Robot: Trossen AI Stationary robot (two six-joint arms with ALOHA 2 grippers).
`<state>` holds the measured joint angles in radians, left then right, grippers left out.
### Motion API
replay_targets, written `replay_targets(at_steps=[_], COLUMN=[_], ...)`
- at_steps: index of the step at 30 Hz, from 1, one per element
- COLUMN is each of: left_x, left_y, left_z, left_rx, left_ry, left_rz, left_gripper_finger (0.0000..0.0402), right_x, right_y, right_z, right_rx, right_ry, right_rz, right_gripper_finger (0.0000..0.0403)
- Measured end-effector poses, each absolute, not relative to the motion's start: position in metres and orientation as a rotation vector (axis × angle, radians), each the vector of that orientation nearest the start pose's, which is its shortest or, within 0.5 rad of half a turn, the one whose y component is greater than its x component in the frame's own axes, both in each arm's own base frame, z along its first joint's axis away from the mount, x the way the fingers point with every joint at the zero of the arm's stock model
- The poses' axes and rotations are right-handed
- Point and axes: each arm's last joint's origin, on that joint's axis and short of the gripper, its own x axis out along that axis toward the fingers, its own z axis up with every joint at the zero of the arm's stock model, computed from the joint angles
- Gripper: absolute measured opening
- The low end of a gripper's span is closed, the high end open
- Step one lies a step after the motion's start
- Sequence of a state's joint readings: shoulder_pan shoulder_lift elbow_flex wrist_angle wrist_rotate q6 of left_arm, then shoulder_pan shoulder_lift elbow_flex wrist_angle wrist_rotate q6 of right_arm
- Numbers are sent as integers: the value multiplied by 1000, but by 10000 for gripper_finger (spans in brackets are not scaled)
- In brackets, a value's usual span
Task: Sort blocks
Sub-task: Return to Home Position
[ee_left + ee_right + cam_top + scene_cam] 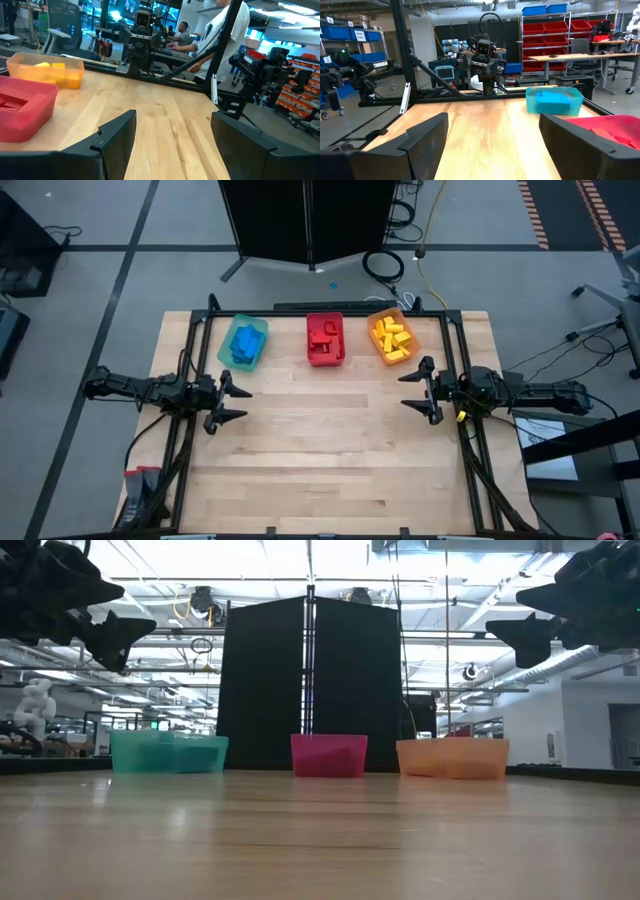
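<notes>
The blocks lie inside three bins along the table's far edge: blue blocks (245, 342) in the teal bin (228, 348), red blocks (322, 338) in the red bin (340, 350), yellow blocks (392, 337) in the orange bin (380, 356). My left gripper (235, 403) hovers open above the table near its left edge, short of the teal bin. My right gripper (415, 390) hovers open near the right edge, short of the orange bin. Both hold nothing. In the left wrist view the red bin (25, 107) and orange bin (45, 70) show.
A black frame (455, 350) runs around the table's edges. Bare wood (325, 440) spreads between the two grippers and toward the near edge. A dark panel (310, 680) stands behind the bins. A person (220, 35) sits beyond the table in the left wrist view.
</notes>
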<state>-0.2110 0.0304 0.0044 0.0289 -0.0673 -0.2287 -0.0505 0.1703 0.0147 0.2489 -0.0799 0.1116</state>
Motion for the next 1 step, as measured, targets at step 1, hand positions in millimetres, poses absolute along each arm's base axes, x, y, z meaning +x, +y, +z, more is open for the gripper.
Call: replay_targets(at_steps=[1], left_x=[97], left_y=[-19], left_z=[165], left_rx=[-229], left_ry=[13], left_rz=[-143], left_gripper_finger=[263], right_x=[107], right_y=[-3], right_z=[179], right_rx=[106], right_ry=[-91], right_rz=[34], right_gripper_finger=[309])
